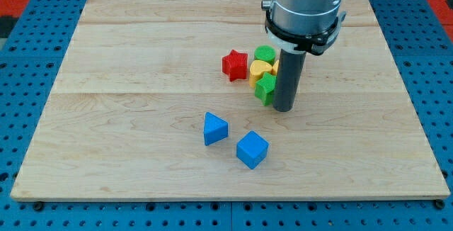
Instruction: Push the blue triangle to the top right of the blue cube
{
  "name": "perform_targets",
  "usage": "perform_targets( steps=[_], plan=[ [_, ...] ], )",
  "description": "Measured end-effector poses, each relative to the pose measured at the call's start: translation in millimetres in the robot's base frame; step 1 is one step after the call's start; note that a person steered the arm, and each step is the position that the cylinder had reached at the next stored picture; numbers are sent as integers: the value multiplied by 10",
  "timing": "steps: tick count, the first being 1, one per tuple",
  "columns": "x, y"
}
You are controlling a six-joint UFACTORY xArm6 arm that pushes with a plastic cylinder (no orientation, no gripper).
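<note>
Still in the approach step, my bare tip (284, 108), gripping nothing, stands above-right of the blue triangle (215, 129), which lies left of the blue cube (253, 149), so I must circle behind it.

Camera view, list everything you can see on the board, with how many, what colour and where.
Board: one, pale wood, fills most of the view.
Blue triangle: one, blue, lower middle.
Blue cube: one, blue, just lower right of the triangle.
Red star: one, red, upper middle, left end of a cluster.
Green blocks: two, one at the cluster's top, one at its bottom.
Yellow blocks: two, yellow, one between the greens, one just right of it, partly hidden behind my tip.
My tip: one, dark rod, right beside the cluster, well above the blue blocks.
</note>
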State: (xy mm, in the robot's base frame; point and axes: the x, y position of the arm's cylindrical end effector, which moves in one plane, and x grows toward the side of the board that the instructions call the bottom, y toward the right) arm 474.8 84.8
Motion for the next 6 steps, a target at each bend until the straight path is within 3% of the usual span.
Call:
perform_targets(
  steps=[1, 2, 4, 5, 6],
  plan=[
    [260, -211],
    [311, -805],
    [-158, -2105],
    [242, -2354],
    [486, -2058]
  ],
)
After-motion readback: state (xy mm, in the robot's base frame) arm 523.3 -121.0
